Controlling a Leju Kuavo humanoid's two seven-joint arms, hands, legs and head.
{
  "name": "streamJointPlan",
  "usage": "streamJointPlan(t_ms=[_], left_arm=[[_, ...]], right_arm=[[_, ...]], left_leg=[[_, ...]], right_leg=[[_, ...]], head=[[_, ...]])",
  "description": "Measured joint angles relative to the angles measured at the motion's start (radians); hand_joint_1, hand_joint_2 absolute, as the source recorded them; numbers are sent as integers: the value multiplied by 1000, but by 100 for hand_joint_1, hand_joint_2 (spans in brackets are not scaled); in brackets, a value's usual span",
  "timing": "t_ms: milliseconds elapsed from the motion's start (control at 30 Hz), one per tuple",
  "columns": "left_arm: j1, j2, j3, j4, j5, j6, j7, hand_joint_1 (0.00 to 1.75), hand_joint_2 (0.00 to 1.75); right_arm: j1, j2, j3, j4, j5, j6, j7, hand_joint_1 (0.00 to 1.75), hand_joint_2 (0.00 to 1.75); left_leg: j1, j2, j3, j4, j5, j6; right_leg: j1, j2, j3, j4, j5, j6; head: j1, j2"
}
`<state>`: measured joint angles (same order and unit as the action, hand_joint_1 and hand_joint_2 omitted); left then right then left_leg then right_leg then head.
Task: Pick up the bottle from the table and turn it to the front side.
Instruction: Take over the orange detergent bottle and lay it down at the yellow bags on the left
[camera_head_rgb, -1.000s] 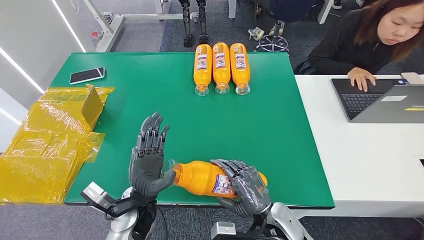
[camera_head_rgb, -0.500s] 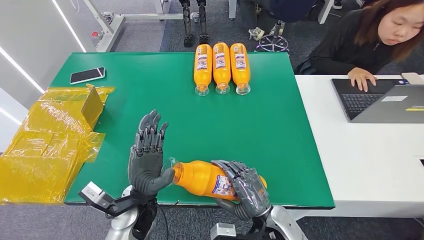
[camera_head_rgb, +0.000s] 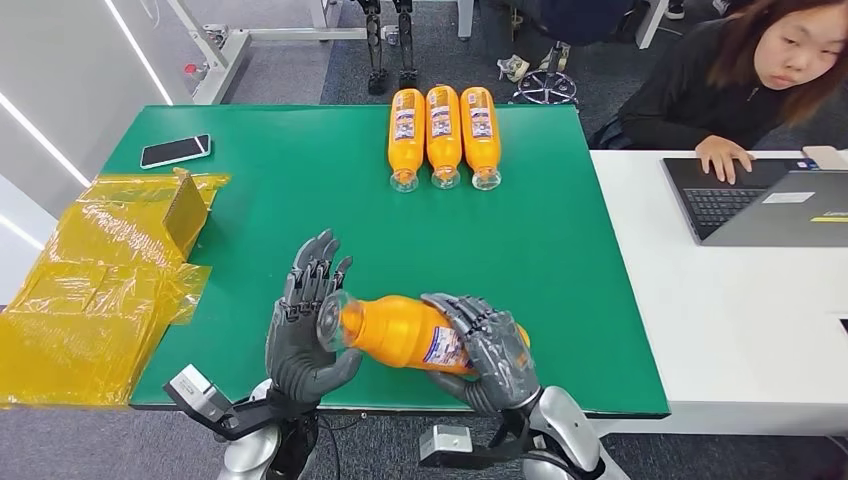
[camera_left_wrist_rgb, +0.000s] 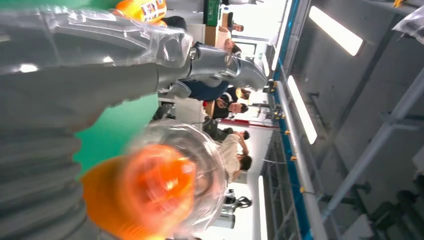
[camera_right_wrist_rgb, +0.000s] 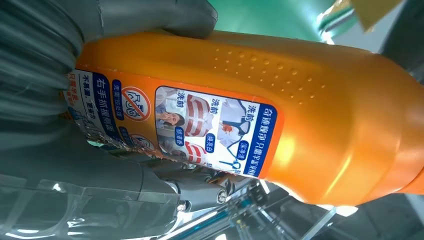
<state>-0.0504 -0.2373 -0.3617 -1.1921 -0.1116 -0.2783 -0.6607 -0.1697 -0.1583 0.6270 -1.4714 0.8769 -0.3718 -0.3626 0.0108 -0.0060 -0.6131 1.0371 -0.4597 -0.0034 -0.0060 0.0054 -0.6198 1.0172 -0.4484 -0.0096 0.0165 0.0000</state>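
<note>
An orange bottle (camera_head_rgb: 400, 335) with a clear cap lies sideways just above the near edge of the green table (camera_head_rgb: 560, 260). My right hand (camera_head_rgb: 490, 355) grips it around the labelled base end. The cap end points toward my left hand (camera_head_rgb: 305, 320), which stands upright with fingers spread, palm facing the cap. In the left wrist view the clear cap (camera_left_wrist_rgb: 170, 185) sits right in front of my left hand (camera_left_wrist_rgb: 75, 75); whether they touch I cannot tell. In the right wrist view the bottle (camera_right_wrist_rgb: 310, 125) shows its blue and white back label, with my right hand (camera_right_wrist_rgb: 65, 165) wrapped around it.
Three more orange bottles (camera_head_rgb: 443, 135) lie side by side at the table's far middle. A phone (camera_head_rgb: 174, 151) lies at the far left, above crumpled yellow plastic wrap (camera_head_rgb: 90, 280). A person (camera_head_rgb: 760, 80) works at a laptop (camera_head_rgb: 770, 200) on the white table to the right.
My right hand has lifted the bottle a little and moved it slightly away from the near edge, bringing the cap up against my left palm. My left hand has shifted slightly toward the bottle.
</note>
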Motion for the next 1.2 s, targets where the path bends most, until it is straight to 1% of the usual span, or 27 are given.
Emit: streamJointPlan(t_ms=[133, 333, 500, 633, 733, 933, 1067, 1200], left_arm=[[10, 1, -9, -10, 0, -1, 0, 0, 175], [13, 2, -18, -21, 4, -9, 3, 0, 175], [13, 2, -27, -29, 13, -18, 10, 0, 175], [13, 2, -36, -37, 20, -19, 10, 0, 175], [13, 3, -38, -44, 24, -19, 10, 0, 175], [11, 5, -38, -51, 39, -13, -14, 0, 175], [6, 6, -31, -51, 56, 1, -33, 0, 175], [-1, 8, -19, -50, 60, 9, -36, 0, 175]], right_arm=[[-25, -6, -32, 16, -15, -3, -11, 175, 175], [-52, -5, -37, 54, -40, -3, -33, 175, 175], [-83, 12, -35, 113, -64, -13, -51, 175, 175], [-110, 41, -29, 156, -80, 0, -63, 175, 175], [-122, 70, -4, 189, -120, 20, -100, 175, 175], [-167, 146, 76, 302, -232, -19, -178, 175, 175], [-207, 198, 109, 362, -249, -14, -178, 175, 175], [-232, 220, 121, 389, -256, 1, -171, 175, 175]], left_leg=[[0, 0, 0, 0, 0, 0], [0, 0, 0, 0, 0, 0], [0, 0, 0, 0, 0, 0], [0, 0, 0, 0, 0, 0], [0, 0, 0, 0, 0, 0], [0, 1, 0, 0, 0, 0], [0, 0, 0, 0, 0, -1], [0, 0, 0, 0, 0, -1]], right_leg=[[0, 0, 0, 0, 0, 0], [0, 0, 0, 0, 0, 0], [0, 0, 0, 0, 0, 0], [0, 0, 0, 1, 0, 0], [0, 0, 0, 1, 0, 0], [0, 1, 0, 1, 0, 0], [0, 0, 0, 1, 0, 0], [0, 0, 0, 1, 0, 0]], head=[[0, 0], [0, 0], [0, 0], [0, 0], [0, 0], [0, 0], [0, 0], [0, 0]])
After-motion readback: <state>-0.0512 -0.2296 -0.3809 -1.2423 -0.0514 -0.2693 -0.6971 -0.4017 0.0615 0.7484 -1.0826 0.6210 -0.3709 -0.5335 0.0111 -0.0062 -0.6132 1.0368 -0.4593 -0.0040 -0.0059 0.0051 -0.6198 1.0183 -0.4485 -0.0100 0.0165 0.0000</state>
